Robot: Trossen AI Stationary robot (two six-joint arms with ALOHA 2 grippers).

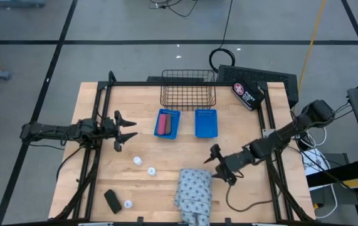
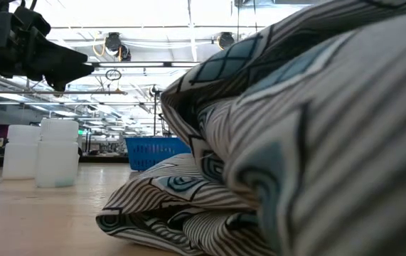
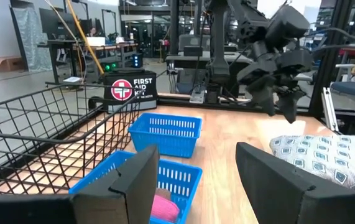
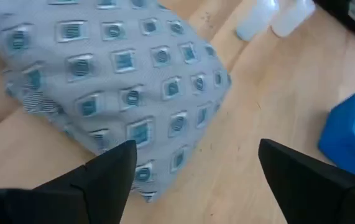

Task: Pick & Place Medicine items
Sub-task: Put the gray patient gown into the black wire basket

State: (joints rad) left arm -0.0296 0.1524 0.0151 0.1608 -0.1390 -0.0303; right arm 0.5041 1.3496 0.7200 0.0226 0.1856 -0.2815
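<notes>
My left gripper [image 1: 128,128] is open and hovers just left of the left blue basket [image 1: 167,123]. A pink piece [image 3: 165,208] and a brown piece [image 1: 160,124] lie side by side in that basket. The right blue basket [image 1: 205,122] shows nothing inside. Two white bottles [image 1: 137,161] [image 1: 151,170] stand on the table, and a third [image 1: 128,204] stands beside the black piece [image 1: 112,201], which lies flat. My right gripper [image 1: 217,159] is open above the table, by the right upper corner of the patterned cloth [image 1: 194,188]. In the right wrist view its fingers [image 4: 196,168] stand over the cloth's edge [image 4: 115,74].
A wire basket [image 1: 188,88] sits at the far edge behind the blue baskets. The black first-aid pouch [image 1: 247,94] lies at the far right. The crumpled cloth [image 2: 274,142] fills the near middle of the table. Bare wood lies between the bottles and the blue baskets.
</notes>
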